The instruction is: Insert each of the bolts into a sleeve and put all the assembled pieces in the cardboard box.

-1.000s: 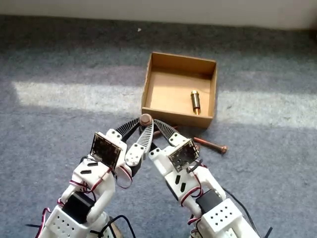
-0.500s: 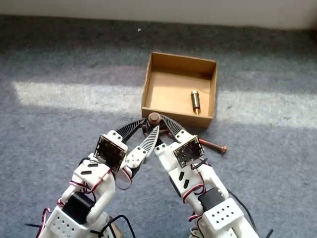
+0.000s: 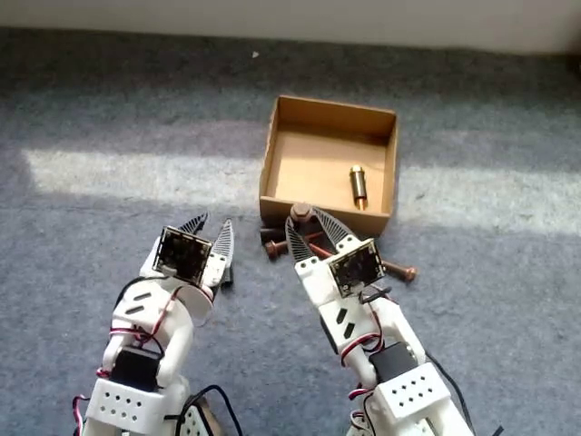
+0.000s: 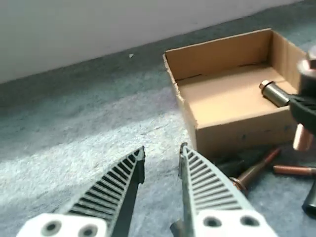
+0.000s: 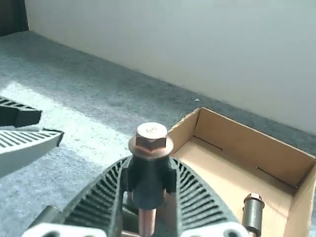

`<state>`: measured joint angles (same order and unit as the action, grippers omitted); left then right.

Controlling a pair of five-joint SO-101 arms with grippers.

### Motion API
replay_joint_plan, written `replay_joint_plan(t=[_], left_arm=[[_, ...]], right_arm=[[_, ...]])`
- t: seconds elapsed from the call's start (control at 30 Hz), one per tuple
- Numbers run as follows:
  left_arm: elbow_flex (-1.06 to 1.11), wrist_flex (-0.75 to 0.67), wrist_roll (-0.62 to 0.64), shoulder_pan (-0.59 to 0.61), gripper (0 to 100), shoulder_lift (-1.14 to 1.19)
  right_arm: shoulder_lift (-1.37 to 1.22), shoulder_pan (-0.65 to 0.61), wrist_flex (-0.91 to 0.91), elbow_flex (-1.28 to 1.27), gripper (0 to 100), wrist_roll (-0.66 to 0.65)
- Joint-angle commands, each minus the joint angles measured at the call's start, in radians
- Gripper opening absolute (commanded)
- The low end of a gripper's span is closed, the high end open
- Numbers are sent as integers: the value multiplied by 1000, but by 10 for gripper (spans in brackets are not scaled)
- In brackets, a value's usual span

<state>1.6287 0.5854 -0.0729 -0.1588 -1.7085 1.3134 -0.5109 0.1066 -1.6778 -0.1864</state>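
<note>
My right gripper [image 3: 306, 221] is shut on a black sleeve [image 5: 148, 183] with a copper bolt [image 5: 151, 140] through it, held upright just in front of the cardboard box [image 3: 270, 154]. The bolt's head [image 3: 300, 212] points up. One assembled piece [image 3: 359, 184] lies inside the box, also seen as a brass-coloured piece [image 5: 253, 211] in the right wrist view. My left gripper [image 3: 211, 229] stands open and empty over the carpet, left of the box, its fingertips [image 4: 139, 157] apart.
Loose copper bolts [image 3: 397, 268] lie on the grey carpet along the box's front wall [image 4: 237, 133], more bolts [image 4: 254, 169] beside a dark sleeve [image 4: 312, 200]. A pale wall runs behind the box. Open carpet stretches to the left.
My left gripper has let go of the bolt-and-sleeve piece, opened and drawn back to the left. My right gripper kept the piece and shifted right, closer to the box front.
</note>
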Motion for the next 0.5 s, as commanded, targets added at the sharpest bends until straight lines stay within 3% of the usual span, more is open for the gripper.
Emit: replay_joint_plan(t=[0.0, 0.2, 0.33, 0.47], left_arm=[[38, -6, -12, 71, 19, -8], [74, 2, -35, 163, 6, 1], [74, 87, -37, 150, 6, -7], [74, 92, -40, 142, 6, -2]], right_arm=[[21, 15, 1, -90, 6, 3], [21, 15, 1, -90, 6, 3], [18, 16, -13, -82, 6, 2], [18, 41, -203, -31, 6, 2]])
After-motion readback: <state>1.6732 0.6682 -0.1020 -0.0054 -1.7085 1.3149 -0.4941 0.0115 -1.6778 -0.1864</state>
